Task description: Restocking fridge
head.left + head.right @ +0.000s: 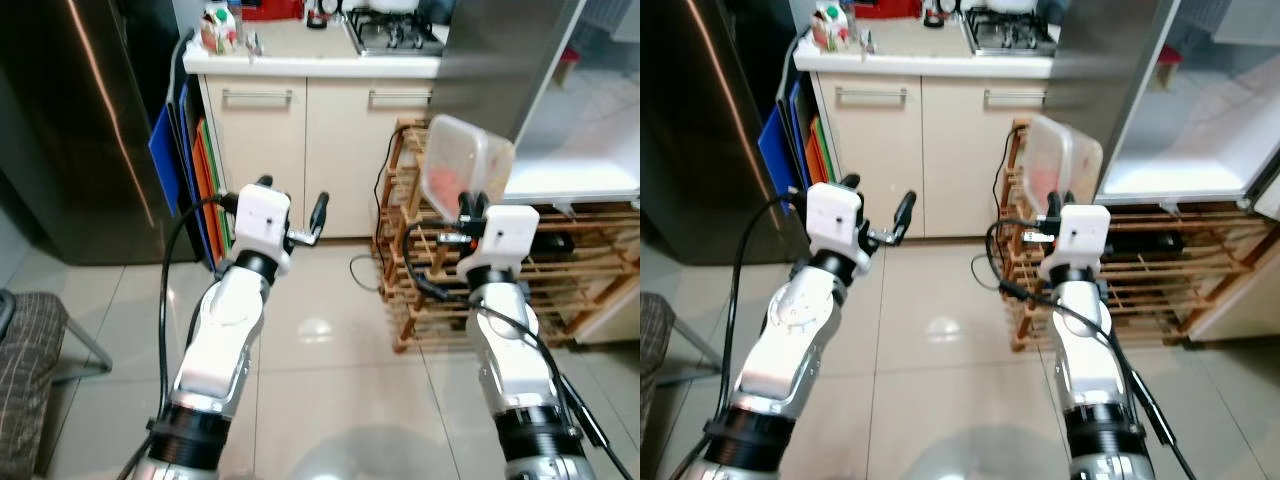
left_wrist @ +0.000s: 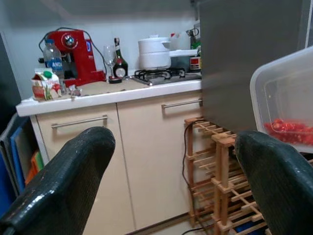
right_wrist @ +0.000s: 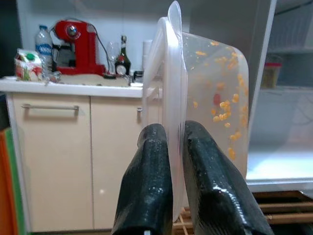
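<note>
My right gripper (image 1: 471,207) is shut on the rim of a clear plastic food container (image 1: 460,160) with a lid and red-orange bits inside, held on edge. In the right wrist view both black fingers (image 3: 149,181) pinch that container (image 3: 210,98) at its rim. It hangs in front of the open fridge, whose white shelf (image 1: 575,180) lies just to the right. My left gripper (image 1: 292,204) is raised at the same height to the left, open, with nothing between its fingers (image 2: 58,186).
The steel fridge door (image 1: 500,50) stands open behind the container. A wooden rack (image 1: 420,280) with cables sits below. Beige cabinets (image 1: 260,150) carry a counter with a hob (image 1: 395,35), red coffee machine (image 2: 78,54), bottles and a carton (image 2: 44,84). A dark appliance (image 1: 70,120) stands left.
</note>
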Tool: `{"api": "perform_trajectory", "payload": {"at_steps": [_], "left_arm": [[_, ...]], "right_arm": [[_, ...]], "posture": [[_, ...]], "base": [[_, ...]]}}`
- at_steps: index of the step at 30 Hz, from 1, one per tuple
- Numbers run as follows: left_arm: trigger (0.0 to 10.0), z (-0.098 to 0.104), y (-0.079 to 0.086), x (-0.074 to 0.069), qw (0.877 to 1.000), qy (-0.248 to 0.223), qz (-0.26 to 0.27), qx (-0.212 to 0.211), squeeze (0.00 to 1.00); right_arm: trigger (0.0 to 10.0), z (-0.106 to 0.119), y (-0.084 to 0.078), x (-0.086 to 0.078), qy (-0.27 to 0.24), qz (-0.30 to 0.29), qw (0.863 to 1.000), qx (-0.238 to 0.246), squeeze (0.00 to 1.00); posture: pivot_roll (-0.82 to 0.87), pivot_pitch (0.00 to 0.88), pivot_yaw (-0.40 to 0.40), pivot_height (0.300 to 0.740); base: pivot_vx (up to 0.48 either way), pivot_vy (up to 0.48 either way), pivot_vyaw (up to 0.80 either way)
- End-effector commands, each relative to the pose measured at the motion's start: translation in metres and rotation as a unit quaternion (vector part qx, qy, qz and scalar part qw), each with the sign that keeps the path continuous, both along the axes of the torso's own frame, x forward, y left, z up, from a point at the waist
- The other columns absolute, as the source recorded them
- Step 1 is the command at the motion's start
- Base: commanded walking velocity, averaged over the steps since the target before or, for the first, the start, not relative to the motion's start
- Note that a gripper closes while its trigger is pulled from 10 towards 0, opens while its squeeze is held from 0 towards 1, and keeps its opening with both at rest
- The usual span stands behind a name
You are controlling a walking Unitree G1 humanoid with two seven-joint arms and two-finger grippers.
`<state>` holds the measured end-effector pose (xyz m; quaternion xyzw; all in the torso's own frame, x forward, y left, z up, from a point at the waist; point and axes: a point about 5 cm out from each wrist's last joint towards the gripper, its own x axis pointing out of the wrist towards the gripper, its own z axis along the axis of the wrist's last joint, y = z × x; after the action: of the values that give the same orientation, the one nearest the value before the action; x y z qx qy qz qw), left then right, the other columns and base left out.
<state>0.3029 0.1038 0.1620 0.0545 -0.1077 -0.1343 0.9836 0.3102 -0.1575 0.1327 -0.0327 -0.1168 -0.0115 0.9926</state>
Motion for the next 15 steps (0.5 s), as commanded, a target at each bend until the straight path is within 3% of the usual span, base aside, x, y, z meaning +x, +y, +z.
{"api": "perform_trajectory", "payload": {"at_steps": [1, 15], "left_arm": [[10.0, 0.001, 0.0, 0.002, 1.0, -0.004, 0.008, 0.002, 0.0], [10.0, -0.006, 0.011, 0.004, 0.999, 0.001, 0.037, 0.015, 0.0]], "right_arm": [[0.0, 0.007, -0.008, 0.001, -0.013, -0.01, 1.0, -0.008, 0.0], [0.0, -0.001, -0.021, -0.005, -0.002, -0.026, 0.999, -0.02, 0.0]], "posture": [[0.02, 0.0, -0.024, 0.74], [0.02, 0.0, -0.017, 0.74]], "base": [[0.307, -0.364, 0.0], [0.314, -0.36, 0.0]]}}
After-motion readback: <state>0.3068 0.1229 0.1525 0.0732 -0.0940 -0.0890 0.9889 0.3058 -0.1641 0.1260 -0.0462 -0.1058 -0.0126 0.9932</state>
